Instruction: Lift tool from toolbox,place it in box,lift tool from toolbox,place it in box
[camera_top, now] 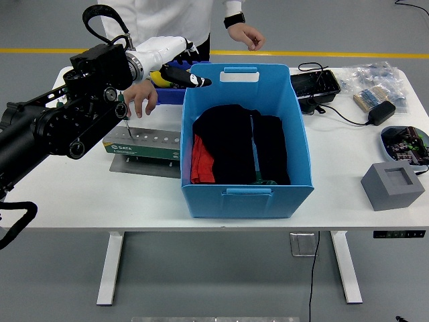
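The blue box (245,201) stands mid-table and holds black cloth (231,137), a red item (200,161) and a green tool handle (265,180) low at its front. The green tool holder (144,144) lies left of the box on a grey mat. A person's hand (141,98) holds a thin tool upright over the holder's left end. The person's other hand (249,33) hangs behind the table. My left hand (182,74), white with black fingers, reaches over the small blue bin (171,95) with fingers stretched out and nothing in them.
A yellow object (156,78) sits in the small blue bin. Right of the box are a black tray (315,83), a power adapter (383,111) with cable, bags of parts (375,77), a grey hollow block (393,185) and a round device (406,141).
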Controlling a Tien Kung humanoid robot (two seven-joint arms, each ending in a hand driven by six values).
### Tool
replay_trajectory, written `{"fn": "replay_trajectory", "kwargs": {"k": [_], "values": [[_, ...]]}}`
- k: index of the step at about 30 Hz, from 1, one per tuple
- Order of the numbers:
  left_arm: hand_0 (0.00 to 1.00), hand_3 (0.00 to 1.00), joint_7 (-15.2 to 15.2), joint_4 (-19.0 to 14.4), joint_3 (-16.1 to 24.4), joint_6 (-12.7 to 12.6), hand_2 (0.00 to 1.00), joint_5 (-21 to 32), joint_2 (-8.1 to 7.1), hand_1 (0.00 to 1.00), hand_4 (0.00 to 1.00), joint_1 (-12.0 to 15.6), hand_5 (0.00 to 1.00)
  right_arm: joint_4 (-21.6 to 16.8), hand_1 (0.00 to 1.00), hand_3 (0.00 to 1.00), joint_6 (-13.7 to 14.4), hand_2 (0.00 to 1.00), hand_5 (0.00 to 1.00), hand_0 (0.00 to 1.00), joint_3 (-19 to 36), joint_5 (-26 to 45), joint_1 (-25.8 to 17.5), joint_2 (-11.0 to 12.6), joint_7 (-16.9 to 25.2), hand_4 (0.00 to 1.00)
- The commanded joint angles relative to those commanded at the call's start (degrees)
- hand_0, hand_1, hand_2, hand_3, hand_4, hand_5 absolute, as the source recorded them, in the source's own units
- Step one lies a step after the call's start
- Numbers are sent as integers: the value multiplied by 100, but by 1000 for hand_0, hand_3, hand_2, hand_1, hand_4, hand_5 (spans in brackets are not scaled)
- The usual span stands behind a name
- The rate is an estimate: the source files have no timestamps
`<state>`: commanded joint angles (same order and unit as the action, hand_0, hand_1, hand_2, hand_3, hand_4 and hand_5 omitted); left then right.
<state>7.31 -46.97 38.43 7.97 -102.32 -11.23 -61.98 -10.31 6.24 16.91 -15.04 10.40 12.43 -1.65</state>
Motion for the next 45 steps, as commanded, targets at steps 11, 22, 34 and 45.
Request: {"fn": "replay_trajectory", "kwargs": {"k": [11, 22, 34, 45], "values": [[625, 532, 563, -381, -506, 940, 698, -249, -400, 673, 917, -64, 751, 0, 683, 584, 0, 731, 716, 694, 89, -49, -13, 2, -3, 792], [626, 498, 560, -521, -858, 1175, 681, -415, -581, 668, 918, -96, 752, 0, 681, 584, -7, 731, 715, 693, 143, -129, -17, 10, -19, 792], [602, 464, 431, -385, -1442, 1170, 611, -881, -650, 603, 927, -156, 778, 0, 682, 584, 0, 731, 715, 693, 95, -58, -17, 12, -6, 793], [609, 468, 347, -237, -1783, 1136, 596, -1063, -650, 600, 935, -160, 785, 0, 682, 585, -1, 732, 715, 694, 61, -58, -42, 7, -7, 794]]}}
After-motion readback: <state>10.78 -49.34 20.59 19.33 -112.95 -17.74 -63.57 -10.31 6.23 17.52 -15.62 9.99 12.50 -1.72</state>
